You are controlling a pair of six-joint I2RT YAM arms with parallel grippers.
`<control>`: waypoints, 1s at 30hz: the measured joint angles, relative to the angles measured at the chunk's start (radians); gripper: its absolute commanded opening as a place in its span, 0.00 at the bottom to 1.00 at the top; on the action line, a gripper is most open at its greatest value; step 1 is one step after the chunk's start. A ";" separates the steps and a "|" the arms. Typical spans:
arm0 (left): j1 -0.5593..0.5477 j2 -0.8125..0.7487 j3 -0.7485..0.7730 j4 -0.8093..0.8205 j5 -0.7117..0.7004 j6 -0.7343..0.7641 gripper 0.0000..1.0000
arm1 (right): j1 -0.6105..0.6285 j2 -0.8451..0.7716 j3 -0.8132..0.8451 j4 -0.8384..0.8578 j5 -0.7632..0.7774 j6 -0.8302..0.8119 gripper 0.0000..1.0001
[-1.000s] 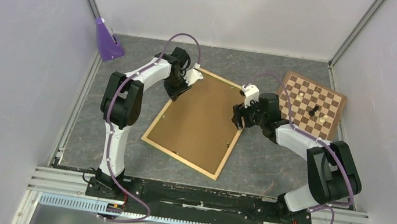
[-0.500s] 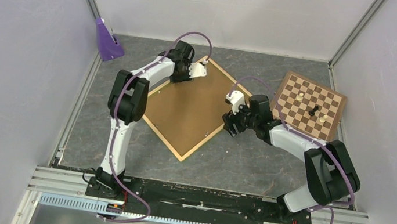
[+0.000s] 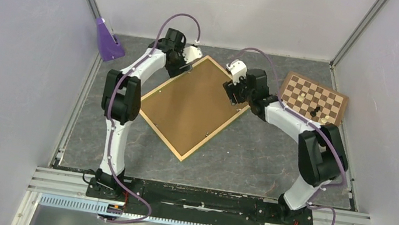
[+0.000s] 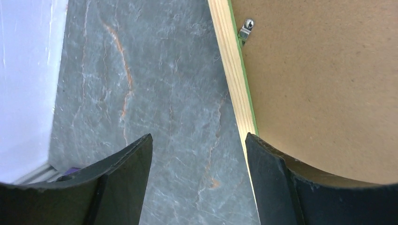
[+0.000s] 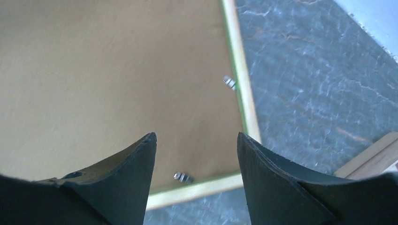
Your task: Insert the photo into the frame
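Observation:
The frame (image 3: pixel 161 132) lies back side up on the grey table, turned like a diamond, its pale wood rail (image 4: pixel 232 70) showing a thin green edge. A brown hardboard panel (image 3: pixel 192 107) fills it, with small metal clips (image 5: pixel 183 177) along its border. The photo is hidden. My left gripper (image 3: pixel 183 67) is open at the frame's far left rail. In the left wrist view the left gripper (image 4: pixel 198 136) has bare table between its fingers and the rail beside the right finger. My right gripper (image 3: pixel 235 94) hangs open over the frame's right corner, and in the right wrist view this gripper (image 5: pixel 195 134) holds nothing.
A brown-and-cream chessboard (image 3: pixel 311 104) with a few pieces lies at the back right, close to the right arm; its edge (image 5: pixel 375 154) shows in the right wrist view. A purple block (image 3: pixel 107 40) stands in the back left corner. White walls enclose the table.
The frame has swung round and slid toward the back of the table. My left gripper has opened and come off the rail. My right gripper has moved back and to the left.

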State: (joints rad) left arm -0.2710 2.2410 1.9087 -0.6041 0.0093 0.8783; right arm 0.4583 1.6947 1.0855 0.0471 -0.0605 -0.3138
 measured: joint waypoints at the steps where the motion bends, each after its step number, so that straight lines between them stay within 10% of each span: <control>1: 0.008 -0.014 0.000 -0.014 0.012 -0.027 0.80 | -0.005 0.024 0.028 0.002 0.013 0.002 0.64; 12: 0.046 -0.200 -0.030 -0.136 0.161 -0.248 0.80 | -0.151 0.357 0.416 -0.089 -0.010 0.014 0.58; 30: 0.051 -0.317 -0.181 -0.233 0.301 -0.402 0.86 | -0.180 0.424 0.400 -0.134 -0.087 -0.038 0.48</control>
State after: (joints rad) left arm -0.2199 1.9236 1.7275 -0.8375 0.3103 0.4759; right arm 0.2779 2.1185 1.4853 -0.0868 -0.1474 -0.3519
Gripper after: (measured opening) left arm 0.854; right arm 0.488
